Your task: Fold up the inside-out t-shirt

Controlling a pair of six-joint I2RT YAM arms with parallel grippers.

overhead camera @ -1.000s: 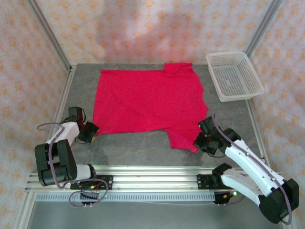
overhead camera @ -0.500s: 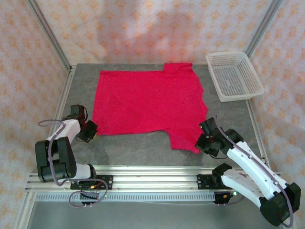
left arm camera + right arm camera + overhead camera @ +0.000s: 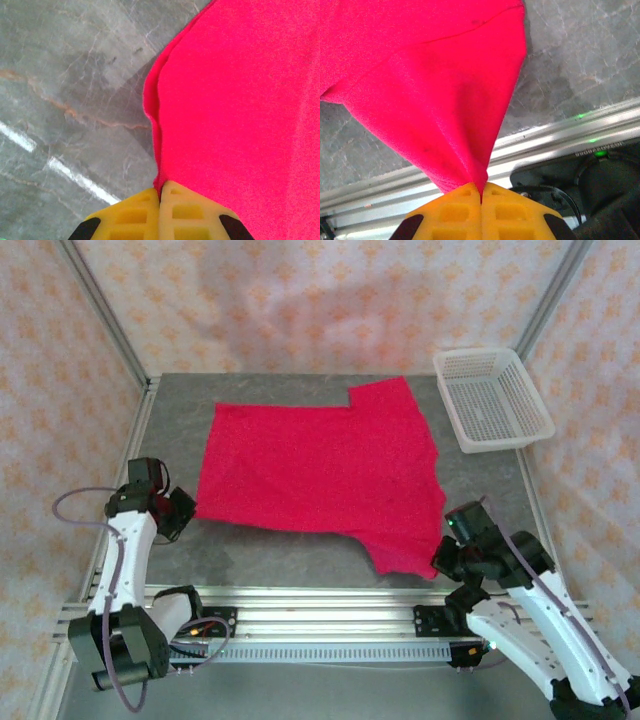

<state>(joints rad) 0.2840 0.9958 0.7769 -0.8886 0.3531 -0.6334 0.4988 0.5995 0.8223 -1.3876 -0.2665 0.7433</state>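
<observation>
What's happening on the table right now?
Two arms are handling a red t-shirt that lies spread flat on the grey table. The left gripper is shut on the shirt's near-left corner. The right gripper is shut on the tip of the near sleeve, close to the front rail. No fold is made yet. A white basket sits at the far right.

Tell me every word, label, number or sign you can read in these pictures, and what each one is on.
No text here can be read.
The red t-shirt: plain, no print in view.
The white plastic basket: no label in view.
The dark housing by the green light, right wrist view: a faint row of pale marks, too blurred to read.
</observation>
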